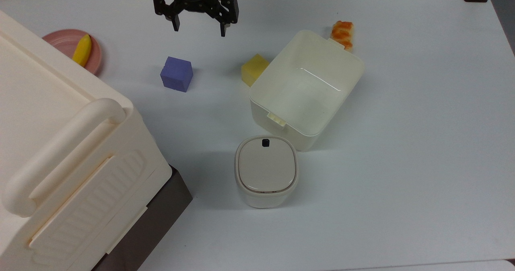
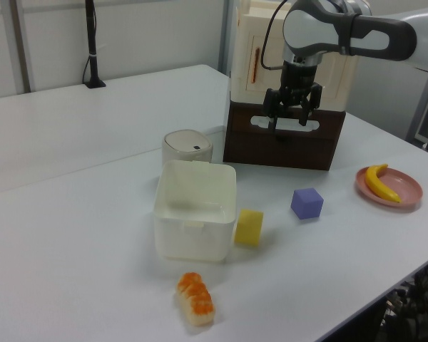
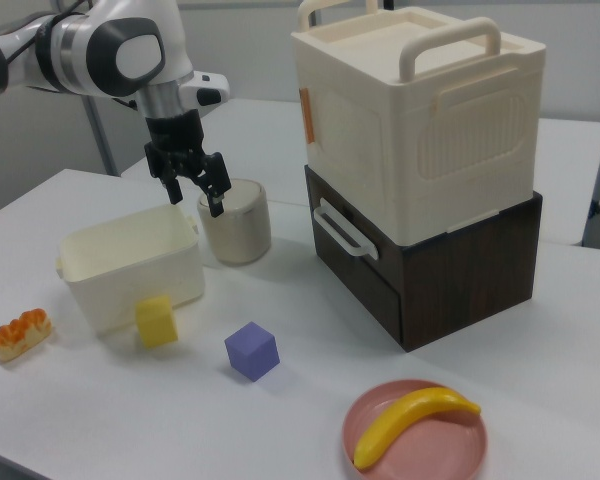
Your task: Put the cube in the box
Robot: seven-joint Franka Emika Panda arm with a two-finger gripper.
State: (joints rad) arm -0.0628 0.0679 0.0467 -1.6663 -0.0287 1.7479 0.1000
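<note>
Currently, the gripper (image 1: 198,26) hangs above the white table (image 1: 402,162) with its fingers spread wide and nothing between them; in the top view it sits near the upper edge, above and between the purple cube (image 1: 176,74) and the yellow cube (image 1: 254,68). The purple cube rests on the table by itself, well apart from the box (image 1: 342,102). The yellow cube stands just beside the box's outer wall, on the top view's left of it. The box is open and nothing shows inside it. A small bin with a beige lid (image 1: 266,170) stands just beside the box. A piece of orange-topped toy food (image 1: 342,33) lies near the box's far latch tab. A banana (image 1: 82,50) lies on a pink plate (image 1: 60,40) beside the large cream case (image 1: 60,162).
</note>
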